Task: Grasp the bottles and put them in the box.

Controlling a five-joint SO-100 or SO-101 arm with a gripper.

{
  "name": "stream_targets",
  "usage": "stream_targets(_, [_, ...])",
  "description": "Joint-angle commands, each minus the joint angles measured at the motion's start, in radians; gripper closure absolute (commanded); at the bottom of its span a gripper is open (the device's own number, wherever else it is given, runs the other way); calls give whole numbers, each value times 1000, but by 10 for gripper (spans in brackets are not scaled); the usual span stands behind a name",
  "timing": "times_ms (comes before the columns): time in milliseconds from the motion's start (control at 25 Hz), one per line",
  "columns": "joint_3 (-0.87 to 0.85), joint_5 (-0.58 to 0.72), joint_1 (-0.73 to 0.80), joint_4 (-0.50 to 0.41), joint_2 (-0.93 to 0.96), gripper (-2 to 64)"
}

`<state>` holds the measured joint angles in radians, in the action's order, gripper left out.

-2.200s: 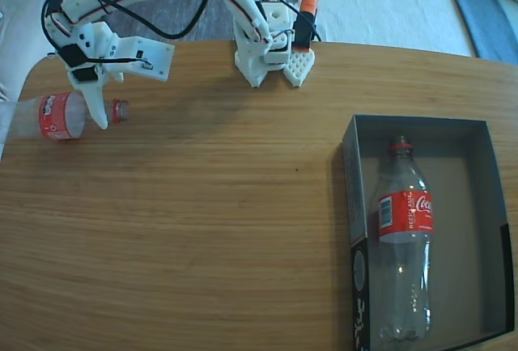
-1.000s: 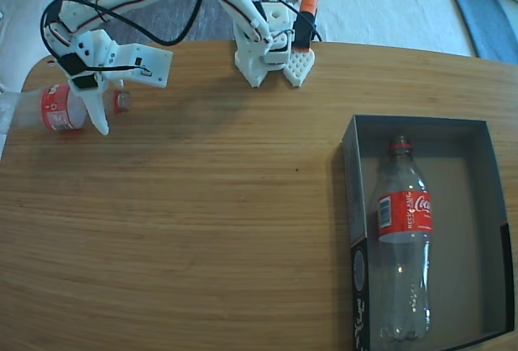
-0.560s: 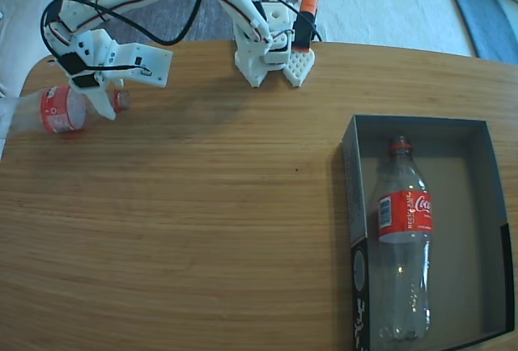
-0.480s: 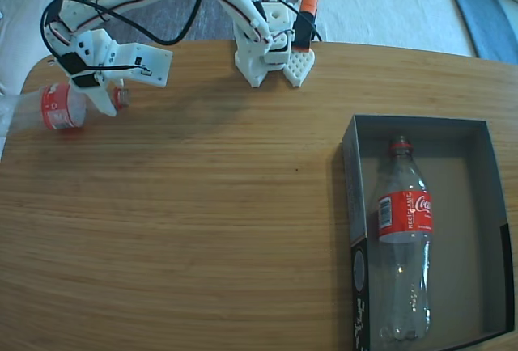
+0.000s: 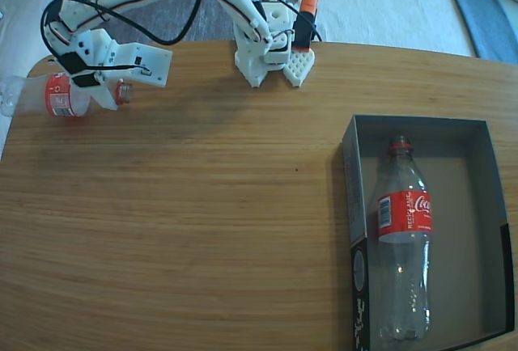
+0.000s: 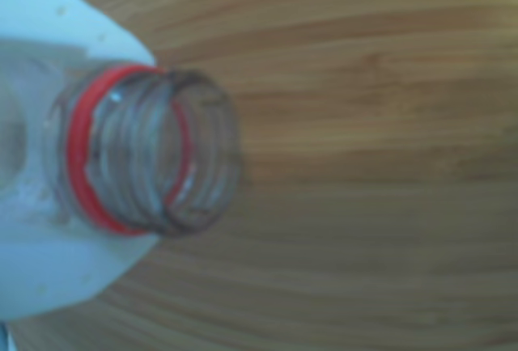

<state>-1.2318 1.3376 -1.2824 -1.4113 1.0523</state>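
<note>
At table's corner, gripper [image 5: 95, 90] around bottle [image 5: 57, 95]

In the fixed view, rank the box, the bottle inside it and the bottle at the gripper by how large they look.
1. The box.
2. The bottle inside the box, nearly as long as the box.
3. The bottle at the gripper looks smaller, but it is partly hidden by the gripper and cut off at the frame edge, so this is unsure.

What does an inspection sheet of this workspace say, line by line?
Surface: wooden table, bare in the middle.
Job's things: one bottle lies in the box; second bottle at the far-left edge, capless neck between the fingers.
Clutter: nothing seen.
Grippers: gripper shut on the second bottle's neck.
Cables: black cable loops along the arm.
Surroundings: pale rug beyond the table.
</note>
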Motion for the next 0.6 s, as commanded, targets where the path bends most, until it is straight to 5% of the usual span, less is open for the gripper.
stream_targets(0, [12, 3, 3, 0, 15, 615])
stream_targets(560, [195, -14, 146, -107, 34, 615])
